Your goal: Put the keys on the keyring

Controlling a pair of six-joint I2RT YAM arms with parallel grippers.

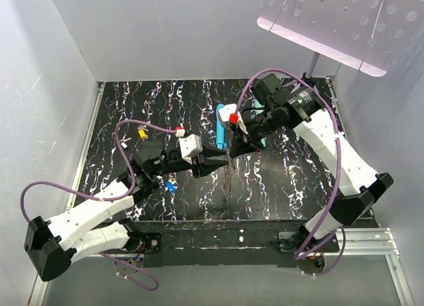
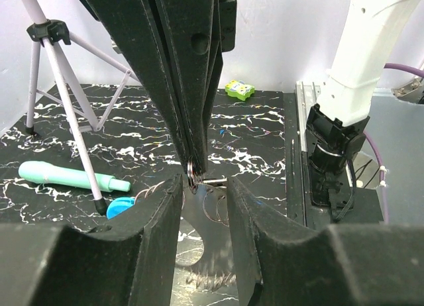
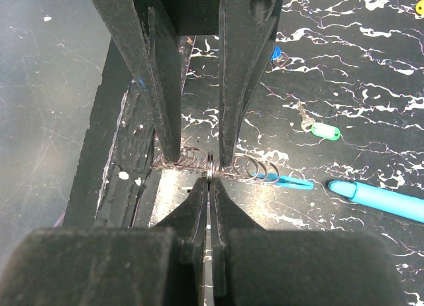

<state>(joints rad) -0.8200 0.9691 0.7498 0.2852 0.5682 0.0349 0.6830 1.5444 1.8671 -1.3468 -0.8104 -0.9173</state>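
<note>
Nearest the arm bases, behind the left gripper and beside its forearm, a blue key lies flat on the black marbled table, well apart from the fingertips.

Further out, over a worn grey patch mid-table, the two grippers meet tip to tip. The right gripper is fully closed, and its tips pinch the keyring, a small metal ring held edge-on well above the surface. The left gripper faces it from the opposite side with its jaws partly apart. One finger stands on each side of the ring, and the right wrist view shows a clear gap on at least one side. A short metal bit juts from the ring toward one left finger; I cannot tell whether they touch.

Under the ring, thin wire-like loops run along the table toward a flat bright-blue piece. Whether they join the ring is unclear.

Just beyond the right gripper's fingers lies a blue wand, and a teal wand rests near it. A green key sits well off to the right gripper's side. Farthest from the left gripper, past its elbow, is a yellow key.
</note>
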